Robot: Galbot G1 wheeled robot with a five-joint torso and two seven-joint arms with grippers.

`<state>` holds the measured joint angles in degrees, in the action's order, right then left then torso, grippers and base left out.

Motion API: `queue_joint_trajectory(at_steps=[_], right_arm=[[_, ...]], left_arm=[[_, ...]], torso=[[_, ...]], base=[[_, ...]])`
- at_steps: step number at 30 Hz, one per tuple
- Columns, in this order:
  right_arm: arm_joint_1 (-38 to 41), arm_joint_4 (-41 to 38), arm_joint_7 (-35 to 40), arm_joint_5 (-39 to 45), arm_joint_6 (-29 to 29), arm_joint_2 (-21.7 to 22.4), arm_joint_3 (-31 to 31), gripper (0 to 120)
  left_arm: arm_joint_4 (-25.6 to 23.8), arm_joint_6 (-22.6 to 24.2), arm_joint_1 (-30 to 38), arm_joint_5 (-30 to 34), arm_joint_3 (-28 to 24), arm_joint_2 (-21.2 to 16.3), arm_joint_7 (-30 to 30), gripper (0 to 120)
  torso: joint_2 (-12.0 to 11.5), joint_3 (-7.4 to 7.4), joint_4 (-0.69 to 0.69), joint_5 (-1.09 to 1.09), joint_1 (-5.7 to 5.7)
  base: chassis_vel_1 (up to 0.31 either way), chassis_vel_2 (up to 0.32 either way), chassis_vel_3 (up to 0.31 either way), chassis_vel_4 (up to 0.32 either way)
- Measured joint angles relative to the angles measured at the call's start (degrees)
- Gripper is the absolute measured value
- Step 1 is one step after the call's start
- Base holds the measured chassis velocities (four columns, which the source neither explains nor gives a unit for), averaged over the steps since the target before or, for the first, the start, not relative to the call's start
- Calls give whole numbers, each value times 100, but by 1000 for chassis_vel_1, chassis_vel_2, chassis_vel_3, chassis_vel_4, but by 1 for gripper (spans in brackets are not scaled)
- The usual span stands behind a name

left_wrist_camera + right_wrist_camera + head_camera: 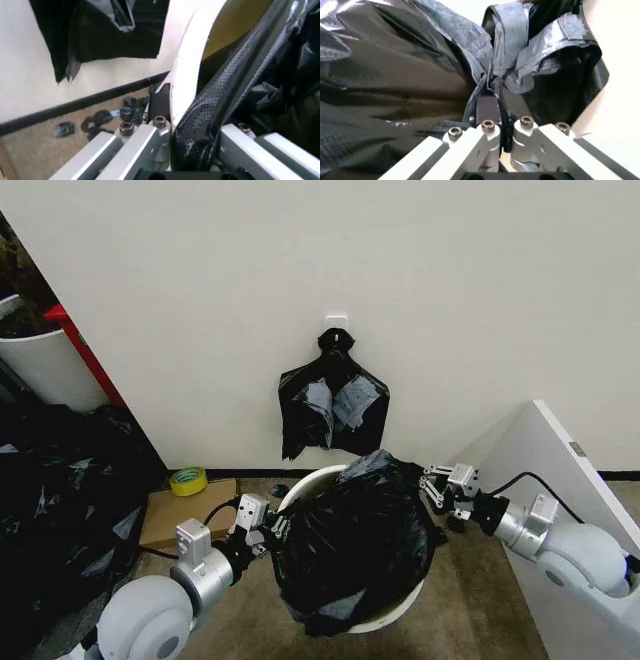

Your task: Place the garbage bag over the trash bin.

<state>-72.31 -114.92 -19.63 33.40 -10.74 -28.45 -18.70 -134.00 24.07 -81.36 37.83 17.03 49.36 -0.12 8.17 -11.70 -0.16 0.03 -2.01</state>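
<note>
The white trash bin (300, 488) stands on the floor before the wall, with the glossy black garbage bag (355, 545) spread across its mouth. At the bag's left edge is my left gripper (268, 530). Its fingers (159, 105) are shut on a taut band of the bag (205, 120) beside the bin's white rim (185, 71). My right gripper (437, 485) sits at the bag's right edge. In the right wrist view it (495, 107) is shut on a pinched fold of the bag (410, 75).
A knotted bunch of black bags (332, 395) hangs on the wall just behind the bin. A large heap of black plastic (60, 490) fills the left. A cardboard box (175, 510) with a tape roll (187, 480) lies at the left, and a white panel (560, 470) leans at the right.
</note>
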Motion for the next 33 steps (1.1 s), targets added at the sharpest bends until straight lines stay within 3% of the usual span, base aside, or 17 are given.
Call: queue_joint_trajectory(at_steps=[8,10,18,27,33], right_arm=[[32,233,-101,-825,-61,14,85,0],[14,234,-14,-650,-11,-40,87,0],[224,43,379,163,260,-176,151,0],[214,240,1046,139,719,-263,193,0],[-261,396,236,-681,435,-51,11,0]], left_arm=[[80,-374,-55,-632,-49,24,240,1],[116,-492,-88,-950,-60,18,335,1],[191,-562,-132,-1238,-147,54,386,1],[128,-510,-188,-972,-172,68,285,1],[121,-571,-136,-636,-112,185,100,1]], torso=[[0,0,0,1,0],[0,1,0,1,0],[0,1,2,0,0],[0,0,2,1,0],[0,1,0,0,0]], base=[[0,0,0,0],[0,0,0,0],[0,0,0,0],[0,0,0,0],[0,0,0,0]])
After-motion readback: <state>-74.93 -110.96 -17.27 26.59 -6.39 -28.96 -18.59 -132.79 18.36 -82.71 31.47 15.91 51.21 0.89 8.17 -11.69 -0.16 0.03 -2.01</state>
